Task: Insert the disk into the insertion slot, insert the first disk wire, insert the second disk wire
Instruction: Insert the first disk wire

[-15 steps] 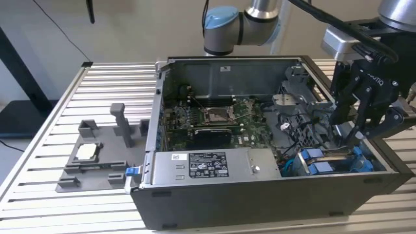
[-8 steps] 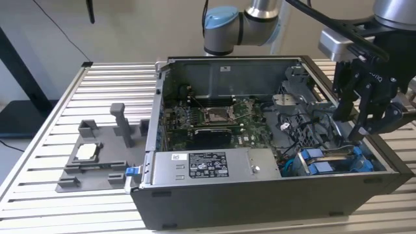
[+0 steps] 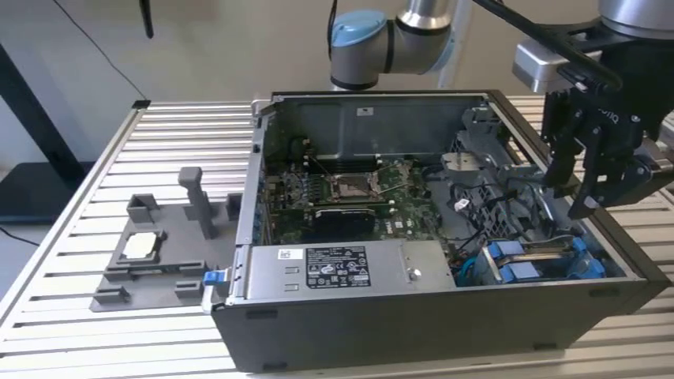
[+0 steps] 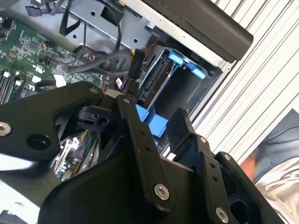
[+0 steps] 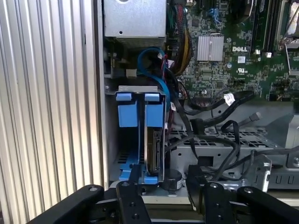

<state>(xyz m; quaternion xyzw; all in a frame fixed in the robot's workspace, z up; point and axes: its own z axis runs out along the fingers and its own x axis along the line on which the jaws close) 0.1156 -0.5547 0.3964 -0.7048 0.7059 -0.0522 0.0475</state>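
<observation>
The insertion slot (image 3: 537,260) is a grey bay with blue rails at the front corner of the open computer case, on the exterior view's right. The disk (image 5: 152,149) stands on edge inside it, between the blue tabs, and it also shows in the slot (image 4: 187,65) in the second wrist view as the disk (image 4: 152,81). My gripper (image 3: 574,201) hangs open just above the case's wall beside the slot, with nothing between its fingers (image 5: 128,198). Loose black disk wires (image 5: 224,100) lie over the grey bracket next to the slot. One connector (image 4: 135,65) sits close to the disk's end; I cannot tell whether it is plugged in.
The case holds a motherboard with a silver processor socket (image 3: 351,185) and a power supply (image 3: 327,268) at the front. A grey fixture (image 3: 147,260) stands on the slatted table at the exterior view's left. A person's sleeve (image 4: 275,158) is beside the table.
</observation>
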